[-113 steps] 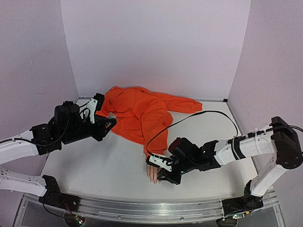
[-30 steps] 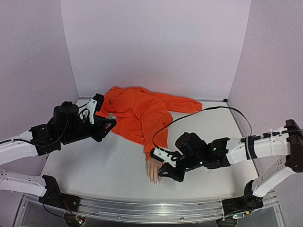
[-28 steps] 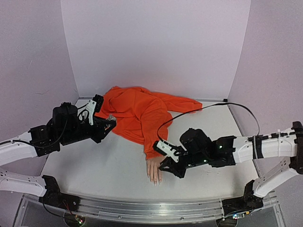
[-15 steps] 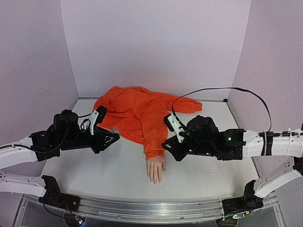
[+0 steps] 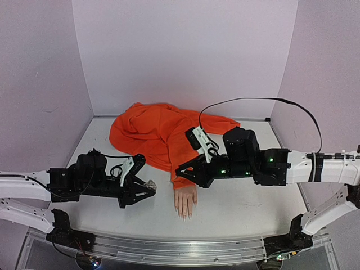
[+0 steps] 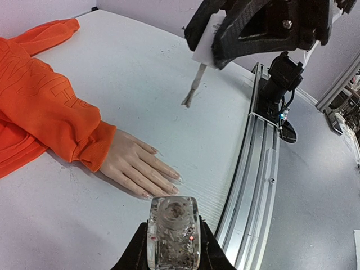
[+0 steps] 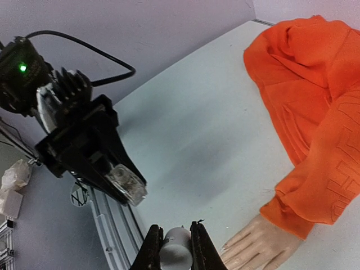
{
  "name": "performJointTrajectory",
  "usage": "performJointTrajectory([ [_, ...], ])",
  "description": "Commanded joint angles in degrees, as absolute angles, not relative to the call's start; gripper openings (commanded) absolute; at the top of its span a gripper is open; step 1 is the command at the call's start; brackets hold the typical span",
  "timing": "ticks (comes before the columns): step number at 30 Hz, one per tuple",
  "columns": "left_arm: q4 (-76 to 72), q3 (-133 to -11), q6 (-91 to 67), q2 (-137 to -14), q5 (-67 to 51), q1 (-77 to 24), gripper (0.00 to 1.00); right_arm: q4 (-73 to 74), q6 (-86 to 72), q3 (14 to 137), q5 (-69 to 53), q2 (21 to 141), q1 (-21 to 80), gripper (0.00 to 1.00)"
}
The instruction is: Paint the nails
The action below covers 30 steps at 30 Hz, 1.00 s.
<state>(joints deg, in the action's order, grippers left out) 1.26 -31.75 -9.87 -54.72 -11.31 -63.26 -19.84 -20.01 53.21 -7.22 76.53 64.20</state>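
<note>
The nails are small, pale and glossy, tipping the fingers of a mannequin hand that lies palm down near the middle of the worktop, fingertips pointing at the near edge; whether any polish is on them is too small to tell. The wrist goes into an orange sleeve, which belongs to a crumpled orange sweatshirt spread toward the far wall. Just left of the hand, low over the worktop, the left end effector is pressed together on a small clear bottle, held upright with its open mouth up and apart from the fingers. Above the cuff, on the far side of the hand, the right end effector is pinching a white cap; in the left wrist view a thin brush hangs down from that cap, tilted, in the air and clear of both the nails and the bottle. A metal rail runs along the near edge of the worktop, close in front of the fingertips
</note>
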Motion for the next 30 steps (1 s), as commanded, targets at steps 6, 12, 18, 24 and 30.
performJointTrajectory([
  [6,-7.99,-29.18,-6.86,-50.77,-10.58,-64.25,0.0,-27.23,-17.85,56.81,-21.58,77.48,63.98,0.0],
  [12,-8.0,-30.25,-5.67,-53.57,-13.78,-64.28,0.0,-31.06,-18.57,58.74,-27.32,79.62,64.14,0.0],
  [18,-7.91,-30.67,-2.55,-54.4,-11.91,-64.42,0.0,-27.11,-19.96,61.66,-26.09,82.03,64.16,0.0],
  [24,-7.5,-29.94,3.37,-52.57,-8.53,-64.56,0.0,-21.11,-21.09,65.47,-24.84,85.01,64.23,0.0],
  [30,-6.71,-30.23,4.46,-52.66,-7.16,-64.74,0.0,-21.18,-22.05,66.72,-22.68,85.9,64.18,0.0],
])
